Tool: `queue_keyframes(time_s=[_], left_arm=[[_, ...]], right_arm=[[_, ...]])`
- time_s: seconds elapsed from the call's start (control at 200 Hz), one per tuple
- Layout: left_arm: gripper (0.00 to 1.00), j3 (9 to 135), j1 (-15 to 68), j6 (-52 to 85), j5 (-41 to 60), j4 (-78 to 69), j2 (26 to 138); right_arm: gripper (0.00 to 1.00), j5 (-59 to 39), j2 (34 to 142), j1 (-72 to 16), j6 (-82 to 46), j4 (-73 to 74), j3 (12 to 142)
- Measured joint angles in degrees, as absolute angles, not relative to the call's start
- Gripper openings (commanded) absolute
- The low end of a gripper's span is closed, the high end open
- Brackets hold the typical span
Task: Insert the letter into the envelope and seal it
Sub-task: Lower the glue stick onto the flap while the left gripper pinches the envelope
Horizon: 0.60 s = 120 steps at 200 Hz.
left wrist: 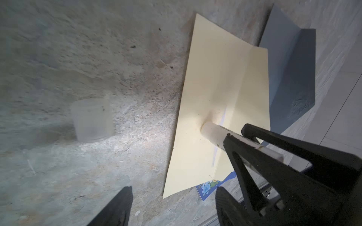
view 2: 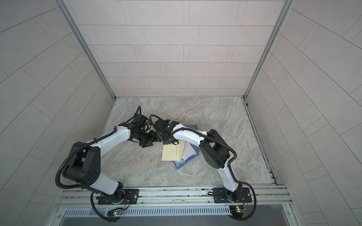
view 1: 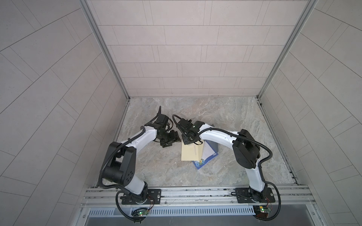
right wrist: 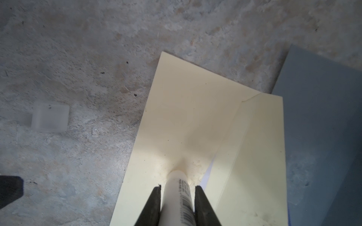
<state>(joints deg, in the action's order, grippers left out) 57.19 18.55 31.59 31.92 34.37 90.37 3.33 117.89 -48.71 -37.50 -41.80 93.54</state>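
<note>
Right wrist view: right tool [right wrist: 177,187] clamps glue stick [right wrist: 178,201], tip hidden against envelope [right wrist: 186,117]; left tool [left wrist: 173,188] gapes.

1. I count one envelope [view 1: 191,153].
2. I see one letter [view 1: 209,155].
3. There is one glue stick [right wrist: 176,207].
4. There is one loose cap [right wrist: 50,118].
5. I have two tools: the left tool [left wrist: 173,196] and the right tool [right wrist: 177,188].

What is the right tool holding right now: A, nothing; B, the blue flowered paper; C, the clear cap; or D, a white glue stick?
D: the right tool is shut on the white glue stick, its tip on the cream envelope; the clear cap lies apart on the table.
</note>
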Motion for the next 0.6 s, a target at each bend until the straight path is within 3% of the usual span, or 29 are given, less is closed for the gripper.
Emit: queue_keyframes(time_s=[0.39,0.6], left_arm=[[0.75,60.5,21.9,26.6,33.8,35.3,100.3],[0.7,60.8,22.5,24.1,38.0,33.6,104.1]], right_arm=[[0.0,-3.5,113.4,-44.9,-40.9,-33.8,85.7],[0.0,-4.5,112.6,-44.3,-41.8,-32.4,84.1]])
